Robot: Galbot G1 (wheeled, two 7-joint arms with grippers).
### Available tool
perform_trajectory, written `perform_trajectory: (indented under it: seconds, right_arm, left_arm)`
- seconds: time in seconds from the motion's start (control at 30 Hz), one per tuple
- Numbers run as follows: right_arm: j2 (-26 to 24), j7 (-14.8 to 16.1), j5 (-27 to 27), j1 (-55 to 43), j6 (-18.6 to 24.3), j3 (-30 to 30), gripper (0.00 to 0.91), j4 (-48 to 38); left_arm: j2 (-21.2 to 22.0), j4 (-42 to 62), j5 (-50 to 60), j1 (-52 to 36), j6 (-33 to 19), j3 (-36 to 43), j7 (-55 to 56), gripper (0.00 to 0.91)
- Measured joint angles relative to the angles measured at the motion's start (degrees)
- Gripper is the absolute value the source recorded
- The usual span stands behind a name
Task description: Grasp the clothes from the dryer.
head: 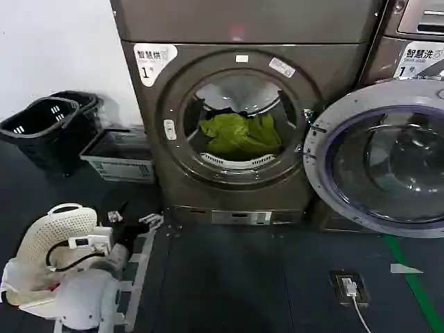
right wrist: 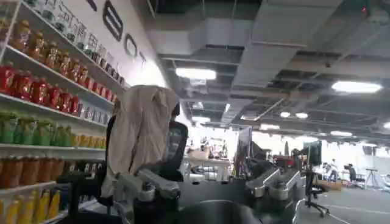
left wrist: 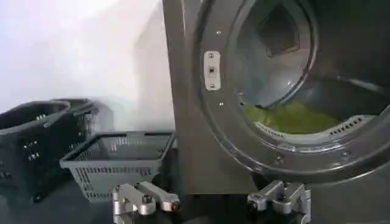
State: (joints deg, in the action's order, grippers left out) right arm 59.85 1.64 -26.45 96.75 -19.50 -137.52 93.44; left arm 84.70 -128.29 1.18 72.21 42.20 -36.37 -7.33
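The dryer (head: 243, 104) stands straight ahead with its round door (head: 378, 159) swung open to the right. Inside the drum lies the clothes (head: 239, 135), a bright yellow-green heap on the drum floor. My left gripper (head: 135, 220) hovers low at the lower left, in front of the dryer's bottom left corner and well short of the porthole. In the left wrist view this gripper (left wrist: 213, 204) is open and holds nothing, with the dryer (left wrist: 189, 122) ahead and the clothes (left wrist: 292, 117) beyond the rim. My right gripper (right wrist: 213, 190) is open, empty and turned away toward the room.
Two black baskets (head: 52, 128) and a grey basket (head: 118, 156) sit on the floor left of the dryer. A white basket (head: 52, 232) lies beside my left arm. A floor socket with a cable (head: 349, 286) and a green line (head: 416, 284) mark the floor at right.
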Motion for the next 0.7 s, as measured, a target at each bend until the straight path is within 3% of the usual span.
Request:
perform_trajectory:
  seconds: [0.27, 0.7]
  right_arm:
    - [0.05, -1.90, 0.24, 0.54, 2.82, 0.69, 0.907, -1.23]
    - [-0.25, -3.19, 0.53, 0.59, 3.44, 1.61, 0.907, -2.11]
  left_arm:
    - [-0.03, -0.01, 0.78, 0.53, 0.00, 0.56, -0.37, 0.907]
    - [-0.18, -0.01, 1.12, 0.53, 0.00, 1.72, -0.34, 0.907]
